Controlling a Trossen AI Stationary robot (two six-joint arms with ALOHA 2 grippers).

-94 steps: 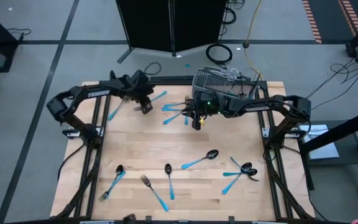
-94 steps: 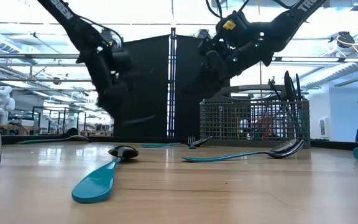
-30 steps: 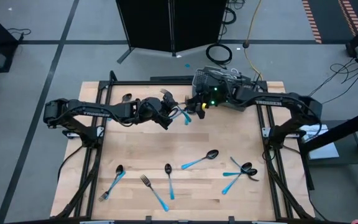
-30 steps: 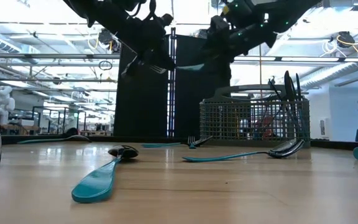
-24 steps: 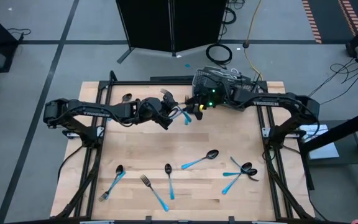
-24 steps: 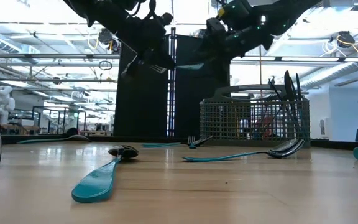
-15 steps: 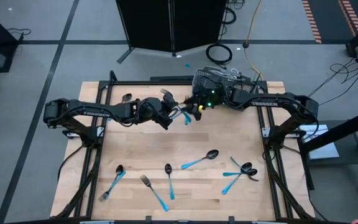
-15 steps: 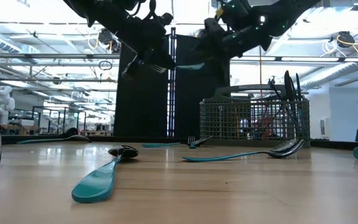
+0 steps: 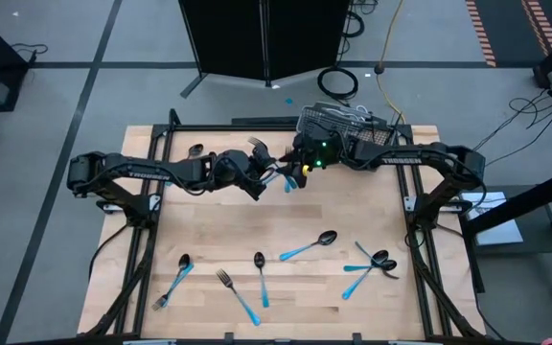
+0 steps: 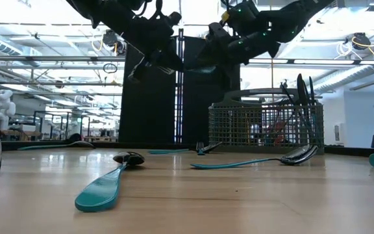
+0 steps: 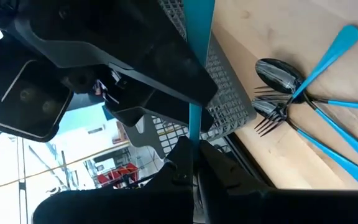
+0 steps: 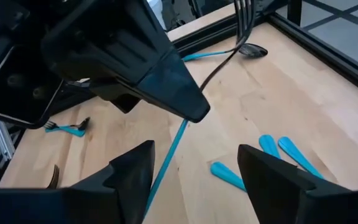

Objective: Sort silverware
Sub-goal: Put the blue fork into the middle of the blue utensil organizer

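My left gripper (image 9: 261, 165) reaches in from the table's left and is shut on a fork (image 9: 255, 147) held high above the table's far middle. The fork's dark head points to the far side. Its light-blue handle (image 12: 166, 158) sticks out toward my right gripper (image 12: 197, 180). That gripper is open, with one finger on either side of the handle; no touch shows. In the low view the fork's handle (image 10: 197, 67) lies about level between the left gripper (image 10: 164, 62) and the right gripper (image 10: 216, 55). My left gripper pinches the fork between its two fingers, about where the dark neck meets the blue handle (image 12: 184, 126). The fingers come from the table's left, slanting slightly down, and lie across the fork. The fork is lifted clear of the table and lies roughly level.
A grey wire-mesh basket (image 9: 338, 126) with several pieces standing in it sits at the far right. More silverware lies below the grippers (image 11: 278, 78), one spoon lies at the far left (image 9: 195, 150), and several pieces lie near the front edge (image 9: 259, 261) (image 9: 326, 237) (image 9: 381, 259).
My right gripper has opened and moved slightly up, to the held fork. Its fingers now stand on either side of the blue handle. My left gripper and the fork have moved up and toward the table's right.
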